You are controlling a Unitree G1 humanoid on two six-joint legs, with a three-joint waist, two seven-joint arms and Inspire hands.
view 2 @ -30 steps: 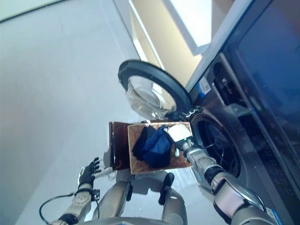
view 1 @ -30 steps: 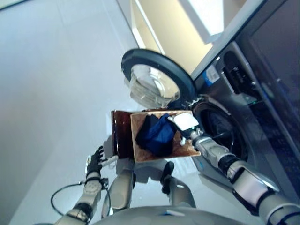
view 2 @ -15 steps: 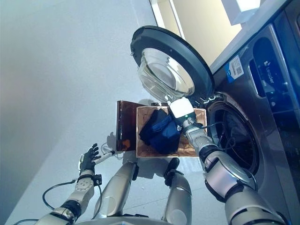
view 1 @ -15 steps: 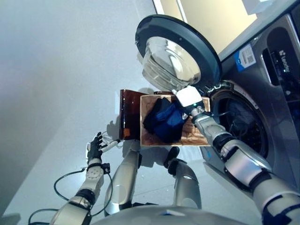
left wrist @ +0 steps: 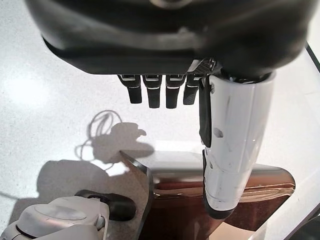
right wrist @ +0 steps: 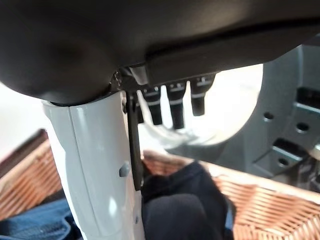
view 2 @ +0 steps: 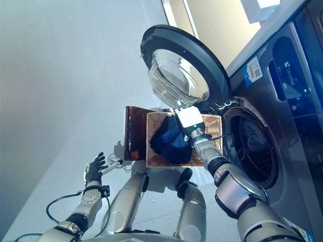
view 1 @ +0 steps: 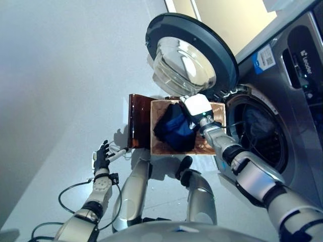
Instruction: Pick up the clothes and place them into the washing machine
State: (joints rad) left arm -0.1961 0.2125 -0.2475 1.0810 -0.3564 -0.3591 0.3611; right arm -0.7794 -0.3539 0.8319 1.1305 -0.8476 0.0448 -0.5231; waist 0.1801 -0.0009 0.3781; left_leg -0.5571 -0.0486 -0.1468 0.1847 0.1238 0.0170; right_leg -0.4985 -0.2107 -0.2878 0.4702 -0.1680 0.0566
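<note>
Washing machine [view 1: 298, 101]: grey front-loader just beyond the right hand on its outer side, its dark drum opening [view 1: 260, 136] uncovered.
Door [view 2: 184, 70]: round, dark-rimmed with a clear glass bowl, swung wide open and standing just past the right hand's fingertips.
Basket [view 1: 209, 146]: a woven brown box on the floor directly under the right hand, touching the machine's front below the drum opening; a darker brown panel [view 1: 139, 122] stands along its far side from the machine.
Clothes [view 1: 174, 132]: a dark blue and black heap lying in the basket — right below the right hand and reaching a little beyond it toward the left hand's side; in the right wrist view the cloth [right wrist: 185, 205] sits under the thumb and fingers, not closed in by them.
Right hand [view 1: 198, 108]: over the basket's door-side edge, above the heap; its fingers [right wrist: 175, 100] are held straight and its white-covered thumb stands apart, gripping nothing.
Left hand [view 1: 102, 157]: well apart from the basket, low over the pale floor [view 1: 60, 75] — fingers spread and relaxed, empty; the wrist view shows the brown panel [left wrist: 240, 190] ahead of its thumb.
</note>
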